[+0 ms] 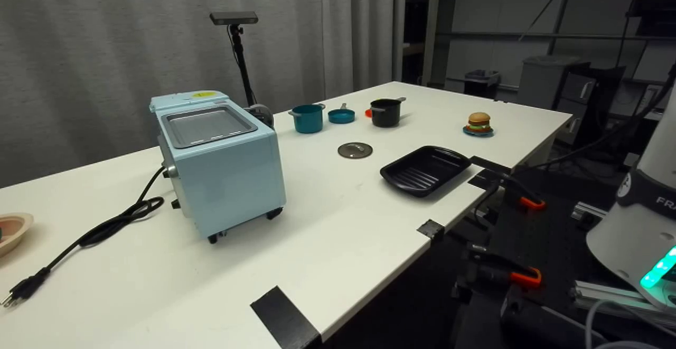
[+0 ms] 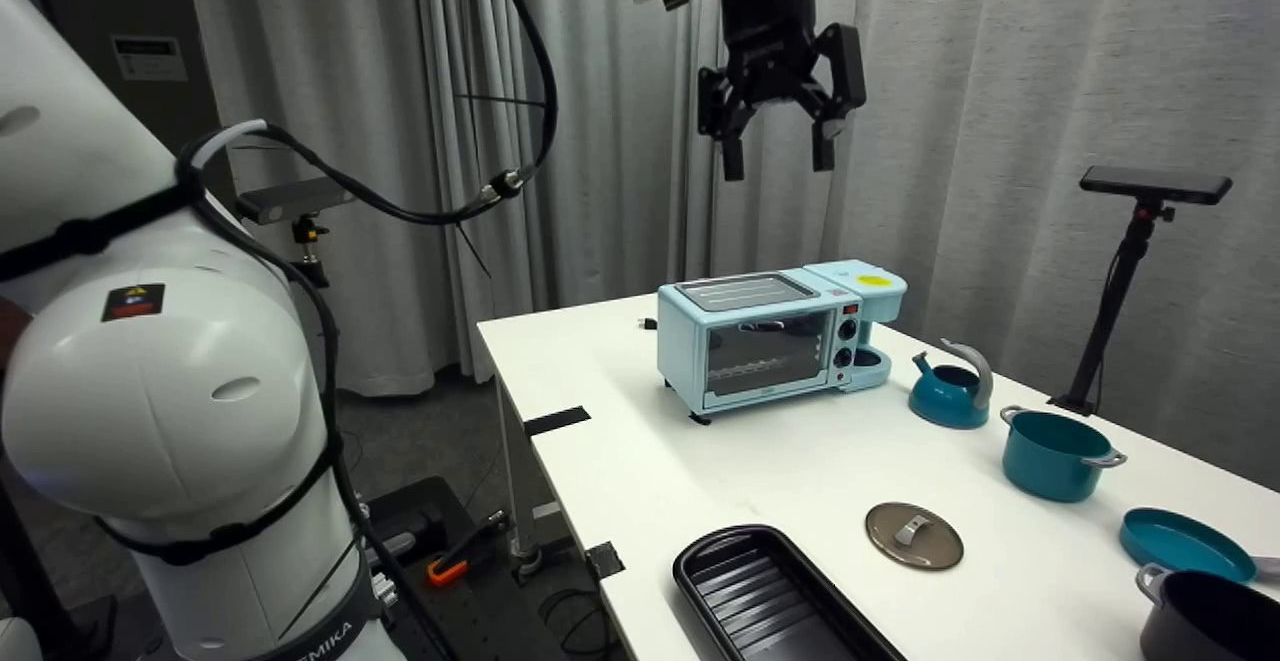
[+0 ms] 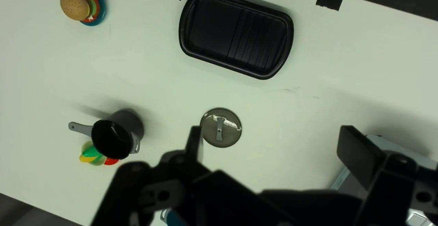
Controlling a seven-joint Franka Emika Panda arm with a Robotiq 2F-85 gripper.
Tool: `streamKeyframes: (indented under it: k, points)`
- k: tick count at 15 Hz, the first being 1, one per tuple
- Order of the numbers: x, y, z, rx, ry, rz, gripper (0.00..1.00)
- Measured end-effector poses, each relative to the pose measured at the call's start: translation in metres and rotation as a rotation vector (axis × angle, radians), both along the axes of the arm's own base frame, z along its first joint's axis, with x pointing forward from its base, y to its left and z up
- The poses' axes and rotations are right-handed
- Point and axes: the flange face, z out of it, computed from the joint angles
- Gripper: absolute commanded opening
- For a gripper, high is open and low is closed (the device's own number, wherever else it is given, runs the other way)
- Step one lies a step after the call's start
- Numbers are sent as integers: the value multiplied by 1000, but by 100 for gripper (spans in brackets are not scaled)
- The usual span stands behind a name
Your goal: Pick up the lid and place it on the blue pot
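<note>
The lid is a flat round dark grey disc with a lighter handle strip. It lies on the white table in both exterior views (image 1: 355, 150) (image 2: 914, 536) and in the wrist view (image 3: 220, 128). The teal-blue pot (image 1: 308, 119) stands upright and uncovered behind the lid; it also shows in an exterior view (image 2: 1056, 456). In the wrist view only a sliver of the blue pot (image 3: 175, 220) shows beside the gripper's dark body. My gripper (image 2: 778, 153) is open and empty, high above the table; its spread fingers show in the wrist view (image 3: 273, 142).
A black tray (image 1: 425, 170) lies near the lid at the table's front edge. A dark pot (image 1: 385, 113), a teal pan (image 1: 341, 115) and a toy burger (image 1: 479, 122) stand farther along. A pale blue oven (image 2: 770, 341) and a teal kettle (image 2: 945, 399) stand on the opposite side.
</note>
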Motion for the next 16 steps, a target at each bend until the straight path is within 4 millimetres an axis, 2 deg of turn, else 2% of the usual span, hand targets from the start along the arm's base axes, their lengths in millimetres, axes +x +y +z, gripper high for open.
streamKeyframes:
  k: [3,10,13,16]
  points:
    - [27,-15,-30,54,-19,-29,100]
    - [92,-46,-118,139,-61,-109,100]
    - [115,-39,-163,160,-74,-123,100]
    - [134,-19,-204,173,-82,-132,100]
